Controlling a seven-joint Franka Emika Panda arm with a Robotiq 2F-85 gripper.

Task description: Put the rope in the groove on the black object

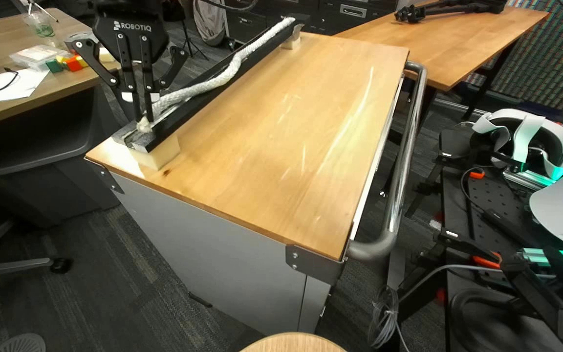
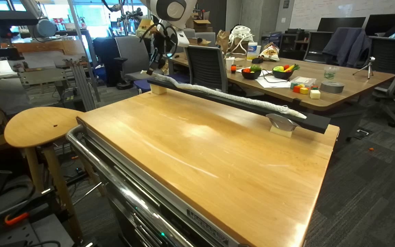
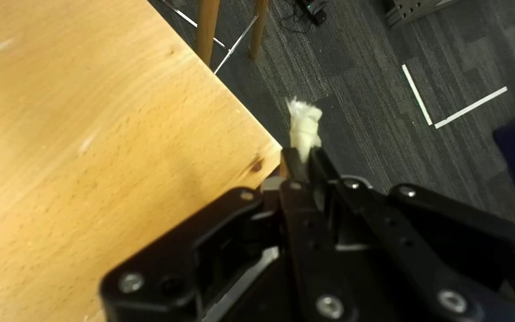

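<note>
Along the black rail [image 2: 315, 122], white rope [image 2: 235, 97] lay lengthwise on top, a bit wavy. Free end sat just short of the rail's end, near a curved metal piece [image 2: 281, 122] at the rail's side. Gripper [image 1: 143, 117] was at the opposite rail end, its fingers [image 3: 324, 166] pressed in on the rope's other end, pinching it; in the wrist view the frayed tip [image 3: 303, 117] stuck out past them. Rope hid much of the rail's groove [image 1: 164, 116]; how far down it sat, couldn't tell. Pale blocks [image 1: 157, 153] propped the rail near both ends, on the wooden tabletop [image 1: 271, 127]. Tubular handle bar [image 1: 409, 142] ran well apart from the rail, along the tabletop's opposite edge. Brown desk [image 2: 350, 85] with dark bowls [image 2: 251, 74] stood beyond the rail in an exterior view. Round stool [image 2: 41, 123] was well apart from the rail.
</note>
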